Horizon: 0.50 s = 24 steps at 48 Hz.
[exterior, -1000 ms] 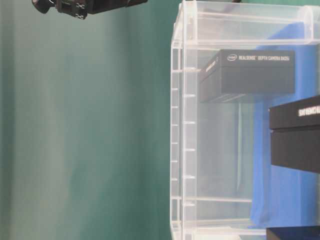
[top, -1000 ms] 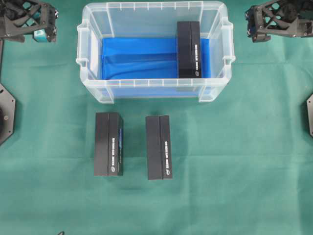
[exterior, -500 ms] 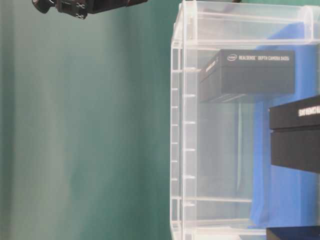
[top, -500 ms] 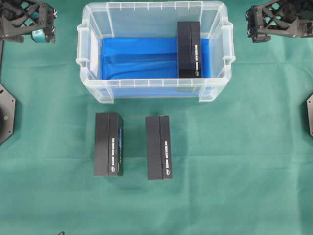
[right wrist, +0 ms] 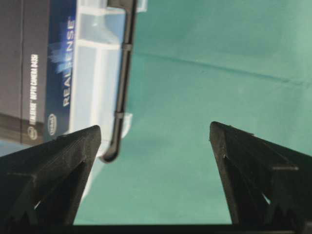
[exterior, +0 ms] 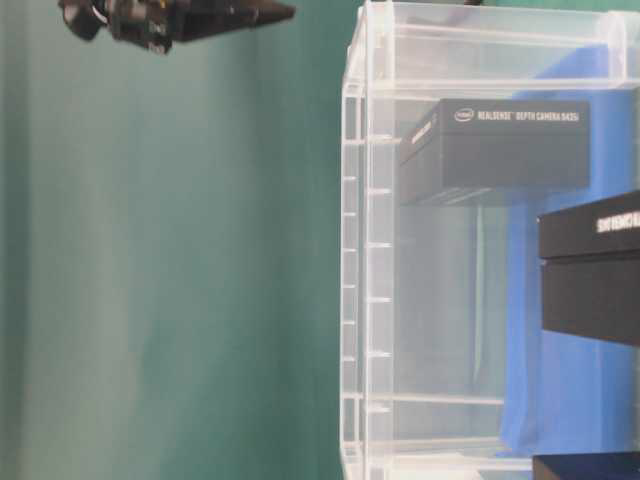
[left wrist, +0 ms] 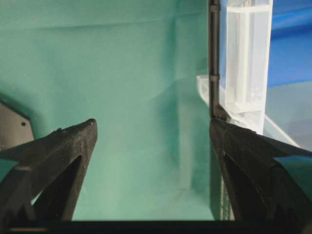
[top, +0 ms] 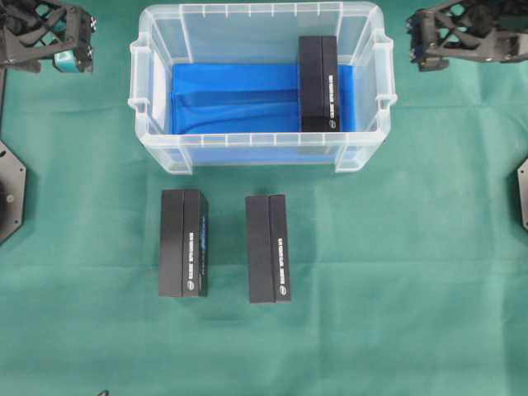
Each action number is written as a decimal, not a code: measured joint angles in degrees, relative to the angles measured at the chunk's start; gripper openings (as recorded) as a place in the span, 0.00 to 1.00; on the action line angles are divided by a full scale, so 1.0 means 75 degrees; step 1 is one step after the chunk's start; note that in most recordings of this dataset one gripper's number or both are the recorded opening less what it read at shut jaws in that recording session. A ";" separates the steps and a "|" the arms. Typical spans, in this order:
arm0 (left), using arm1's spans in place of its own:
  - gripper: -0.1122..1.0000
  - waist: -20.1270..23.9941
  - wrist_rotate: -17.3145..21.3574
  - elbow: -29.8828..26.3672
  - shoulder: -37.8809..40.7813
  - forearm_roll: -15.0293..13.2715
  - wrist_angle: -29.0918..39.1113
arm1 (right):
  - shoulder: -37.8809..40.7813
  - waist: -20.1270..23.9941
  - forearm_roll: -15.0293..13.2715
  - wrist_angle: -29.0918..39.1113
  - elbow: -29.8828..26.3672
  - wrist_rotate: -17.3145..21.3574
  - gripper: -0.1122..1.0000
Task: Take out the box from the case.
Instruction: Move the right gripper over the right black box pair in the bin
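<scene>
Still inside the large clear plastic case (top: 157, 91) at its right end (on blue lining): black rectangular cardboard box (top: 318, 82); right gripper (top: 422, 43) and left gripper (top: 73, 41) spread wide, empty; risk of clipping the rim, tipping the box on entry.

One case (top: 157, 153), three black boxes: one inside (top: 318, 82), two outside (top: 183, 254) (top: 267, 247).

Green cloth (top: 396, 272) under case (top: 157, 144), two boxes (top: 183, 243)
</scene>
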 measured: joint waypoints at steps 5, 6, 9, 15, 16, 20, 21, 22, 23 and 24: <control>0.94 -0.0012 0.0000 0.0000 -0.0012 0.0000 0.0000 | 0.0387 0.0164 0.0000 -0.0023 -0.0305 0.0035 0.92; 0.94 -0.0012 -0.0012 0.0000 0.0000 0.0000 0.0000 | 0.0469 0.0199 0.0000 -0.0035 -0.0375 0.0047 0.92; 0.94 -0.0012 0.0000 0.0000 -0.0012 0.0000 0.0000 | 0.0750 0.0270 0.0000 -0.0059 -0.0633 0.0070 0.92; 0.94 -0.0070 0.0000 0.0012 0.0000 0.0000 0.0000 | 0.1301 0.0422 0.0012 -0.0082 -0.1172 0.0105 0.92; 0.94 -0.0082 0.0000 0.0000 -0.0012 0.0000 0.0012 | 0.1395 0.0445 0.0012 -0.0082 -0.1266 0.0105 0.92; 0.94 -0.0117 0.0000 0.0012 0.0000 0.0000 0.0000 | 0.1711 0.0563 0.0000 -0.0082 -0.1582 0.0117 0.92; 0.94 -0.0117 0.0000 0.0000 0.0000 0.0000 0.0012 | 0.1805 0.0598 0.0012 -0.0094 -0.1688 0.0129 0.92; 0.94 -0.0129 0.0000 0.0012 0.0000 0.0000 0.0012 | 0.1875 0.0621 0.0012 -0.0082 -0.1758 0.0141 0.92; 0.94 -0.0129 0.0000 0.0000 0.0000 0.0000 0.0012 | 0.1957 0.0645 0.0012 -0.0082 -0.1828 0.0176 0.92; 0.94 -0.0129 0.0000 0.0000 0.0000 0.0000 0.0012 | 0.2027 0.0668 0.0000 -0.0082 -0.1887 0.0199 0.92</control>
